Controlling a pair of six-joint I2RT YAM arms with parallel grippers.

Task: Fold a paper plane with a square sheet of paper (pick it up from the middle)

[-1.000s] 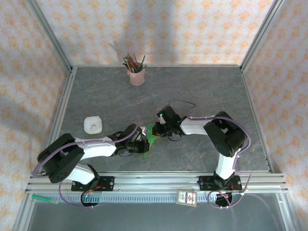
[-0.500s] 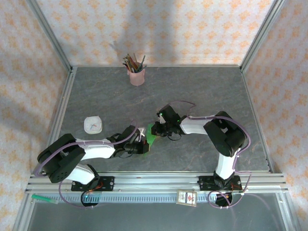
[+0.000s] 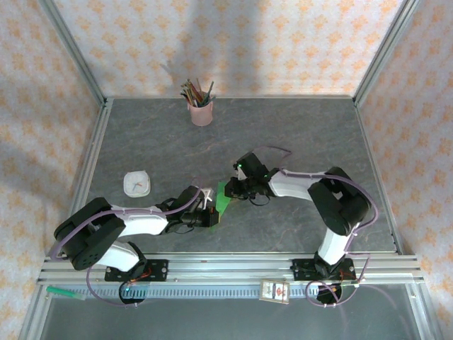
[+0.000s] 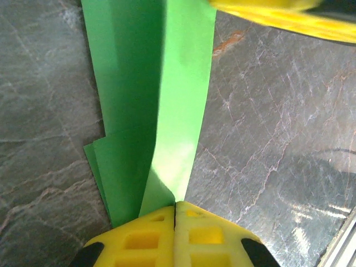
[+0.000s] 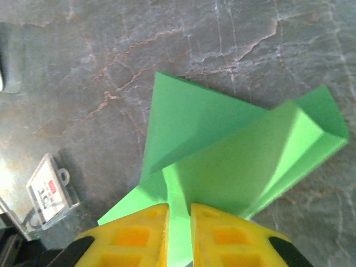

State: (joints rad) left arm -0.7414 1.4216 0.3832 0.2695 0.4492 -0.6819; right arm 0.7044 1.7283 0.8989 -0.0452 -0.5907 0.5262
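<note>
At the middle of the grey surface (image 3: 297,134), the folded green paper (image 3: 224,197) lay between the two arms. We saw the left end effector (image 4: 175,207) pressed together on one end of the paper, its yellow fingers meeting with a raised flap pinched between them while other layers lay flat on the stone. The right end effector (image 5: 179,208) stood a narrow gap apart, with a lighter strip of the paper showing in that gap; beyond it a triangular fold and a long creased flap spread out. A pink cup of pencils (image 3: 201,112) stood well apart, near the far wall.
</note>
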